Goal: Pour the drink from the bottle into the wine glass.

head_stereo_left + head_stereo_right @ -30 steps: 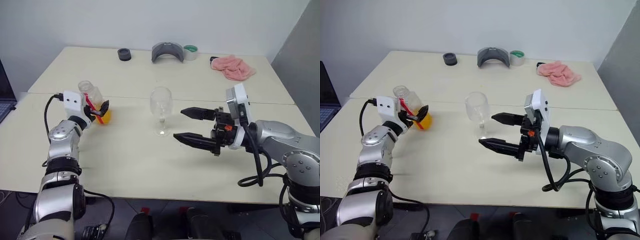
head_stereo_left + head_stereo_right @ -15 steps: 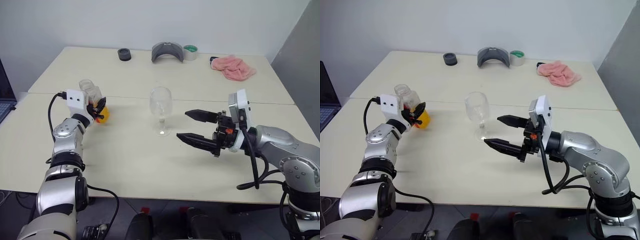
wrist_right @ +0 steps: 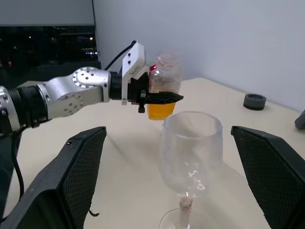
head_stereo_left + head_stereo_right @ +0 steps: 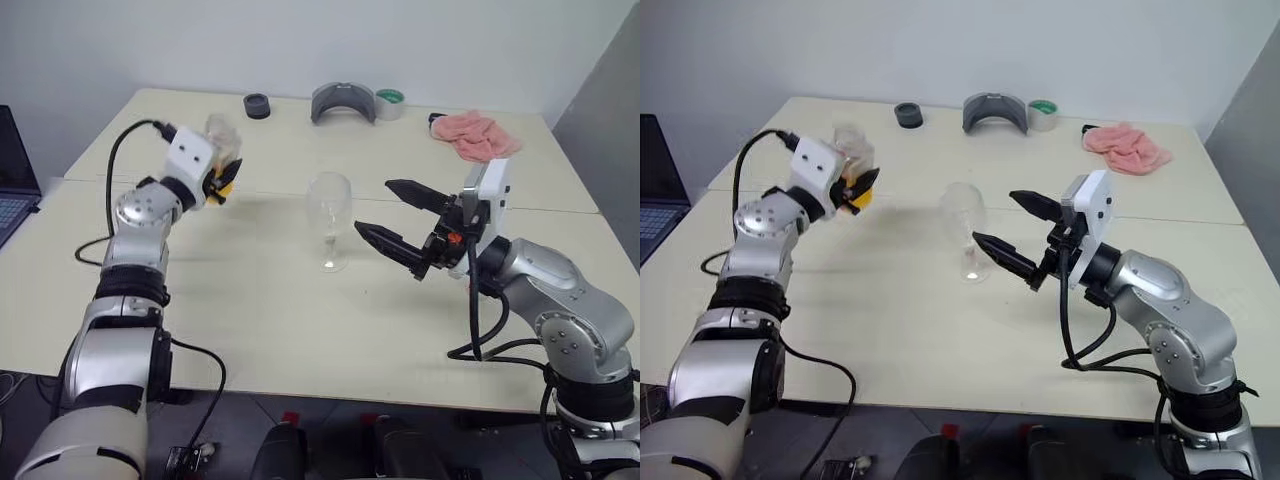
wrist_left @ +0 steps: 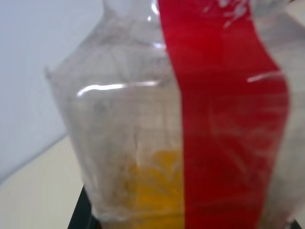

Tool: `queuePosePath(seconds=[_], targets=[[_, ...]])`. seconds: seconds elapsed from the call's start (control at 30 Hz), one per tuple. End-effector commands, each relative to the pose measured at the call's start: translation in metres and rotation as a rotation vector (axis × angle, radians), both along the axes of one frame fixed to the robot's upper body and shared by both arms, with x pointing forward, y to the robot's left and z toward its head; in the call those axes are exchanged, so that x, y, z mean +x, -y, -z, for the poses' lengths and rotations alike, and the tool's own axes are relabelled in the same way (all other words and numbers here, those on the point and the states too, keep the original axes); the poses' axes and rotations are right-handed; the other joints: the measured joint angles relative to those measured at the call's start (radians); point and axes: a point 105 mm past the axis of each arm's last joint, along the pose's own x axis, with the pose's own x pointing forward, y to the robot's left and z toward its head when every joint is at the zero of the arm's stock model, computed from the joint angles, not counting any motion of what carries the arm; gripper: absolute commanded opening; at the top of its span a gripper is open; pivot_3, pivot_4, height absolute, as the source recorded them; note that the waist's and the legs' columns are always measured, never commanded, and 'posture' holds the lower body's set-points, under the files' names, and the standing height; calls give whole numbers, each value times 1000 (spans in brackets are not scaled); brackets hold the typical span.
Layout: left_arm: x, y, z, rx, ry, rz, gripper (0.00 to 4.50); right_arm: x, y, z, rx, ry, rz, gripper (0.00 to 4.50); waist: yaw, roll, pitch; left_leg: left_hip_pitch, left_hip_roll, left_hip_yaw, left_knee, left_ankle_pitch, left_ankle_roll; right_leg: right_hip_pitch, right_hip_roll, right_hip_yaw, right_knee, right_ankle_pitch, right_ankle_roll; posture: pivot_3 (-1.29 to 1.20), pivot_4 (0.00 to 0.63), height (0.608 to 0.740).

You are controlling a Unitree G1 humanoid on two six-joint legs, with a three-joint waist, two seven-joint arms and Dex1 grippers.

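From my head camera I see my left pincer [image 4: 222,178] clamped on the bottle [image 4: 222,150], held up off the table [image 4: 260,320] well to the left of the wine glass [image 4: 328,205], which stands upright and empty near the middle; my right pincer [image 4: 392,215] is spread wide just beside the glass bowl, holding nothing. My worry there is the right fingers nudging the thin stem and tipping the glass. In my left wrist view the bottle [image 5: 181,124] sits close up, a red strip running down its side and the drink [image 5: 152,191] low in the bottom; the thin plastic could buckle or slip as I tilt. I can read no writing or brand on it. In my right wrist view the glass [image 3: 190,152] stands between my open fingers [image 3: 71,176], and the bottle [image 3: 164,86] hangs beyond it; pouring from that far off would spill onto the table
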Motion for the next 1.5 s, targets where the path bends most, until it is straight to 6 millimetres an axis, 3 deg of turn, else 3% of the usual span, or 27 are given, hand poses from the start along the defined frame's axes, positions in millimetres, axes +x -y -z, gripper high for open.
queuePosePath(seconds=[0.03, 0.27, 0.57, 1.1, 1.5], targets=[[-2, 20, -32, 128, 92, 79, 1654, 2, 0, -3, 13, 62, 18, 4500, 0, 0, 0, 0, 0, 0, 0, 0, 0, 0, 0, 0, 1, 0, 0, 0, 150, 740], [-3, 57, -52, 350, 180, 188, 1654, 7, -3, 1, 30, 72, 24, 4500, -1, 0, 0, -2, 0, 0, 3, 0, 0, -3, 0, 0, 4, 0, 0, 0, 150, 740], [-7, 78, -59, 554, 266, 266, 1654, 8, -5, 4, 41, 72, 36, 4500, -1, 0, 0, -2, 0, 0, 5, 0, 0, -3, 0, -1, 5, 0, 0, 0, 150, 740], [-11, 97, -66, 791, 393, 317, 1654, 10, -7, 2, 62, 67, 52, 4500, 0, 0, 0, -4, -1, 0, 10, 0, 0, -3, 0, -1, 6, 0, 0, 0, 150, 740], [-10, 98, -72, 886, 462, 297, 1654, 12, -8, -2, 70, 67, 57, 4500, 0, 0, 0, -4, -1, 1, 10, 0, 0, -3, -1, -1, 7, 0, 0, 0, 150, 740]])
